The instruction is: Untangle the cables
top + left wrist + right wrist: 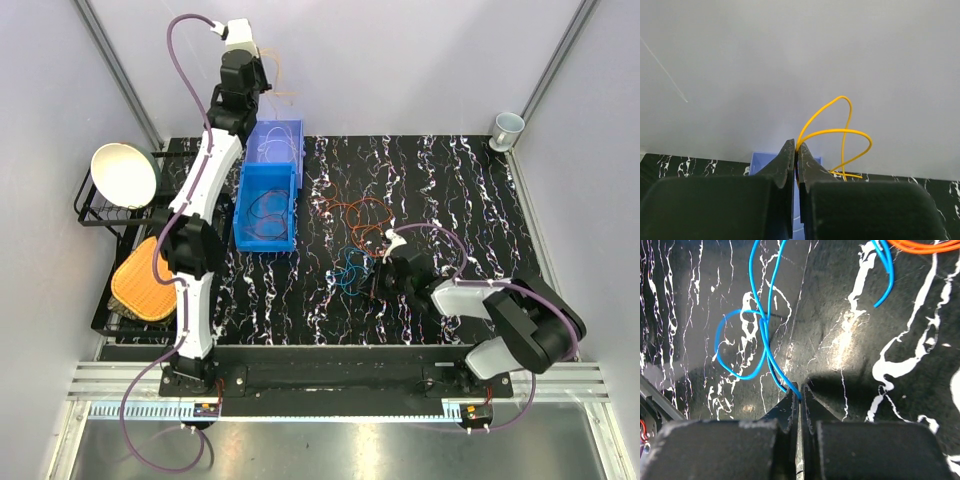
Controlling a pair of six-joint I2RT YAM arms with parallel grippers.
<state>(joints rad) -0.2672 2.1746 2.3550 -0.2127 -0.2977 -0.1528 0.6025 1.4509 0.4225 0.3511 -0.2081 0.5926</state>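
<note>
My left gripper (265, 82) is raised high above a lavender-blue bin (268, 185). In the left wrist view it (796, 147) is shut on a yellow cable (840, 132) that loops up in front of the grey wall. My right gripper (384, 268) is low on the black marbled table (450, 190). In the right wrist view it (800, 391) is shut on a blue cable (762, 330) that lies in loops on the table. The blue cable (350, 265) lies just below a loose bunch of orange cables (355, 212). An orange cable (925, 246) also shows in the right wrist view.
The blue bin holds red-brown wires (265, 210) and the lavender-blue bin behind it holds a pale wire (270, 145). A black dish rack (100, 215) with a white bowl (125, 175) and an orange mat (140, 280) stands at left. A cup (507, 127) stands at the back right.
</note>
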